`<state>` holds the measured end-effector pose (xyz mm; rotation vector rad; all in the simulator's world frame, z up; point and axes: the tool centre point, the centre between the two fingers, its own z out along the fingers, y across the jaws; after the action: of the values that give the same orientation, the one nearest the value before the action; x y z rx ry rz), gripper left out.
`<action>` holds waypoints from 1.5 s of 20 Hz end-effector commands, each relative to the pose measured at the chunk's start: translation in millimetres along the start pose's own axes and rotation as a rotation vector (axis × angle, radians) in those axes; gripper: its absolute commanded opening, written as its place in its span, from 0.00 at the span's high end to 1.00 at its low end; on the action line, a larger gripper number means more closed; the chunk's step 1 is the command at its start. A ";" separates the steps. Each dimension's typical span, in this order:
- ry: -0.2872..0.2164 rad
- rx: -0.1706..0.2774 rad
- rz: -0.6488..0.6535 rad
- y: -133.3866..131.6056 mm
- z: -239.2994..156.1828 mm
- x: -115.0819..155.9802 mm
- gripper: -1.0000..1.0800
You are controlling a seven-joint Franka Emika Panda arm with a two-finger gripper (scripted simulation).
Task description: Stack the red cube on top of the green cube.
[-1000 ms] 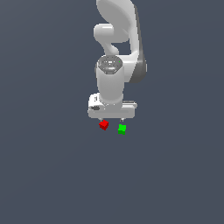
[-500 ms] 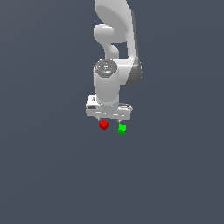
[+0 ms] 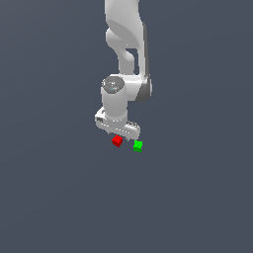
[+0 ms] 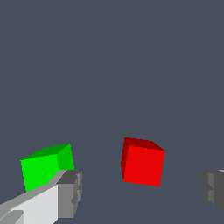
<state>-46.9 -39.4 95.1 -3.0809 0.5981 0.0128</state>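
Note:
The red cube (image 3: 117, 141) lies on the dark floor just below my white gripper (image 3: 120, 134). The green cube (image 3: 138, 146) lies close beside it, toward the exterior view's right. In the wrist view the red cube (image 4: 141, 162) sits in the gap between my two grey fingertips (image 4: 70, 192), which stand wide apart and do not touch it. The green cube (image 4: 46, 166) lies outside the gap, just beyond one finger. My gripper (image 4: 142, 192) is open and empty.
The white arm (image 3: 126, 54) rises above the cubes. The dark grey floor (image 3: 59, 197) runs all around them.
The gripper head has turned about its own axis above the cubes and shifted a little. Both cubes lie where they were.

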 end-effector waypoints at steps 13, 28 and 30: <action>0.008 -0.002 0.137 15.3 24.5 -12.7 0.04; 0.009 -0.001 0.142 15.5 73.1 -13.3 0.04; 0.009 -0.001 0.142 15.3 75.1 -13.1 0.04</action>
<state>-65.9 -48.5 22.1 -3.0341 0.8161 0.0021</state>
